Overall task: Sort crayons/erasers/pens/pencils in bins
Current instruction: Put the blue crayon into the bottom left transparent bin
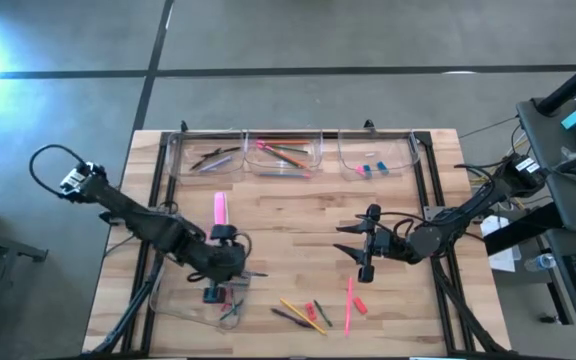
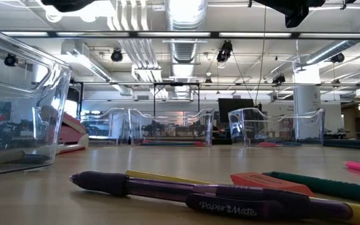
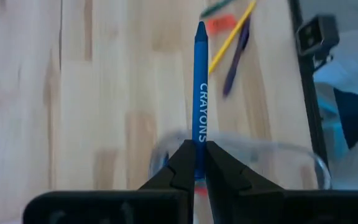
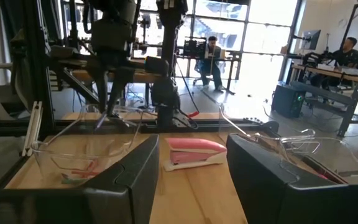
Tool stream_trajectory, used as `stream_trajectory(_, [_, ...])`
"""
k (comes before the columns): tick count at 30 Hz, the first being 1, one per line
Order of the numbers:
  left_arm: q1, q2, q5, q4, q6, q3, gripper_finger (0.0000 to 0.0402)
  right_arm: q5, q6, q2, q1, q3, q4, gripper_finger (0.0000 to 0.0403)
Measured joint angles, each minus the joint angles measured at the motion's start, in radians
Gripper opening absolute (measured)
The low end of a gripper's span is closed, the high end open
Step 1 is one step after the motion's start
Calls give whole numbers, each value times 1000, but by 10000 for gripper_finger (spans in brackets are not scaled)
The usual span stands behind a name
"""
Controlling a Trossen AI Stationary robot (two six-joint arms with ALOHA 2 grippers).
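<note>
A blue crayon (image 3: 200, 81) marked "CRAYONS" sticks out past the fingers of my left gripper (image 3: 197, 167), which is shut on it above the near-left bin (image 1: 183, 305). In the high view my left gripper (image 1: 238, 270) hangs over that bin's right end. Three more clear bins (image 1: 284, 152) stand in a row along the far edge, holding pens, pencils and erasers. Loose pencils (image 1: 301, 312), a purple pen (image 2: 192, 195) and a red eraser (image 1: 360, 305) lie near the front edge. My right gripper (image 1: 354, 246) stands open at mid-right, level, touching nothing. My left gripper pinches the crayon's lower end (image 3: 199, 144) between its two fingers. The crayon runs on in line with the fingers, tip pointing away, slanting down toward the table's near right. It is lifted clear, above the bin's rim (image 3: 272, 149).
A pink stapler (image 1: 220, 208) lies on the table's middle left, straight ahead between my right gripper's fingers (image 4: 129, 180). Black frame rails run along the table's left and right sides. Bare wood lies in the middle between the two arms.
</note>
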Motion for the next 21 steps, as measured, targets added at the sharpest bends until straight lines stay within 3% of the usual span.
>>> stream_trajectory(5, [-86,-9,0,-96,-114,-23,6,0,0,0,0,0,0,178])
stream_trajectory(14, [-178,-15,1,-114,-223,-93,7,0,10,0,-4,0,0,178])
stream_trajectory(21, [-178,-14,1,-105,-264,-152,51,0,21,0,-4,0,0,178])
